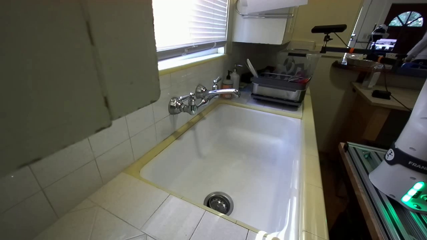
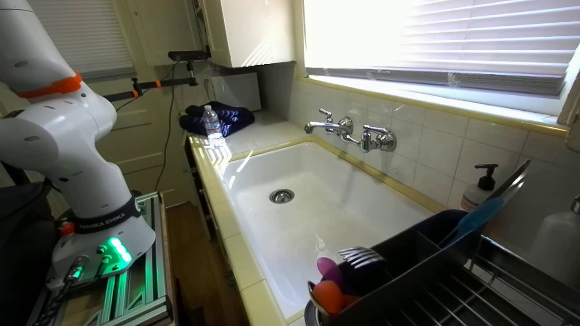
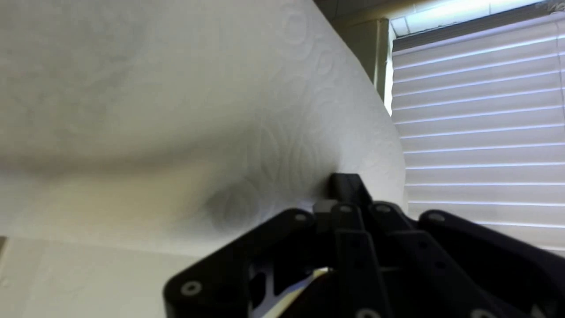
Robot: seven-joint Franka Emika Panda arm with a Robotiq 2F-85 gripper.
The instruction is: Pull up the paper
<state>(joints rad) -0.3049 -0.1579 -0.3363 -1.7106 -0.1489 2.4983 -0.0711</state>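
Note:
The paper is a wide white sheet with faint embossed circles. It fills the left and middle of the wrist view, with a soft fold across it. Its lower edge also shows at the top of an exterior view, above a chrome bar on the white cabinet, slanting up to the right. My gripper shows only in the wrist view, with its black fingers brought together and their tips right at the paper near its right edge. I cannot tell whether any paper is pinched between the tips. Both exterior views leave the gripper out.
The chrome bar runs along the cabinet. The window blinds stand right of the paper. Below are the sink, faucet and dish rack. A water bottle stands on the counter.

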